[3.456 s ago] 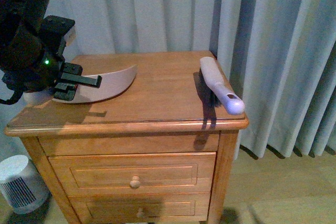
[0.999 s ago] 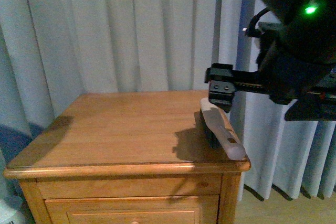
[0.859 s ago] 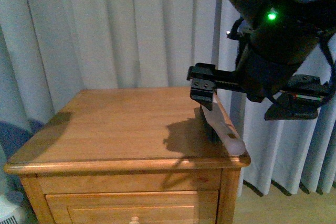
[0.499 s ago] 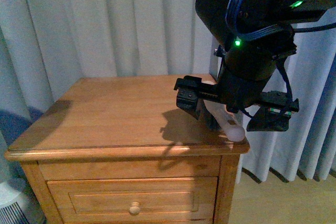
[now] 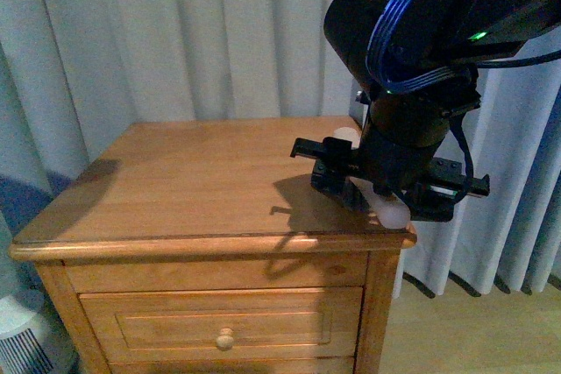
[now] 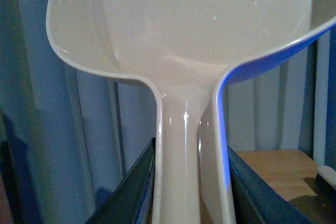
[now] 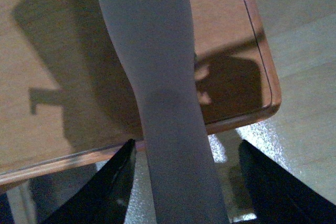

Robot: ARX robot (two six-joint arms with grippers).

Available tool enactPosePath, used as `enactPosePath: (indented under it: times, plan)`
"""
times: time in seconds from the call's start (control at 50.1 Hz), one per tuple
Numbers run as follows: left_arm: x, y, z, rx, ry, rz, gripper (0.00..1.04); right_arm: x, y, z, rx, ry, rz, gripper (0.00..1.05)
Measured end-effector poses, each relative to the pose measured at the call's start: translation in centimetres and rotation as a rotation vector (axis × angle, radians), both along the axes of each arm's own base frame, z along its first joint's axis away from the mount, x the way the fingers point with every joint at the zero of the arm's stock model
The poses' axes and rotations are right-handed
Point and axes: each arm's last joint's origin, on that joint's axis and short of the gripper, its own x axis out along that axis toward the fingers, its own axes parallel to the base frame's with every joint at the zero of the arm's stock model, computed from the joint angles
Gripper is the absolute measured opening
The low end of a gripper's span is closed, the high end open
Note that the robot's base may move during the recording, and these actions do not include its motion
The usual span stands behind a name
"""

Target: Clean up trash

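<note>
Trash shows in none of the views, so its place cannot be told. Over the right front corner of the worktop hangs the right hand, its fingers apart on either side of a pale brush handle, with gaps showing between. The left hand is clamped on the neck of a white dustpan, held up before the curtain.

Right gripper swung in from up top and dropped down over the right edge of the nightstand, jaws ending up either side of the white brush handle. Left gripper and its dustpan cleared off the left side.
</note>
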Motion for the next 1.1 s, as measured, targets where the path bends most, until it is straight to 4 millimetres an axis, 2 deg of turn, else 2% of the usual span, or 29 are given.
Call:
enactPosePath:
  times: [0.18, 0.22, 0.38, 0.519, 0.619, 0.799, 0.899, 1.099]
  plan:
    - [0.0, 0.0, 0.0, 0.0, 0.0, 0.0, 0.28, -0.4, -0.3, 1.5, -0.002, -0.075, 0.038, 0.24]
    - [0.0, 0.0, 0.0, 0.0, 0.0, 0.0, 0.28, -0.8, -0.5, 2.0, 0.006, -0.095, 0.053, 0.22]
    - [0.0, 0.0, 0.0, 0.0, 0.0, 0.0, 0.28, -2.7, -2.1, 4.4, 0.044, -0.161, 0.101, 0.21]
    - [0.0, 0.0, 0.0, 0.0, 0.0, 0.0, 0.28, -5.6, -4.1, 7.0, 0.031, -0.304, 0.131, 0.21]
    - [0.0, 0.0, 0.0, 0.0, 0.0, 0.0, 0.28, -8.4, -5.9, 9.5, 0.013, -0.457, 0.145, 0.21]
    - [0.0, 0.0, 0.0, 0.0, 0.0, 0.0, 0.28, -13.4, -9.2, 12.4, -0.024, -0.694, 0.148, 0.21]
    - [0.0, 0.0, 0.0, 0.0, 0.0, 0.0, 0.28, -17.0, -11.9, 13.0, -0.07, -0.825, 0.133, 0.21]
    - [0.0, 0.0, 0.0, 0.0, 0.0, 0.0, 0.28, -21.7, -16.0, 12.3, -0.132, -0.982, 0.047, 0.21]
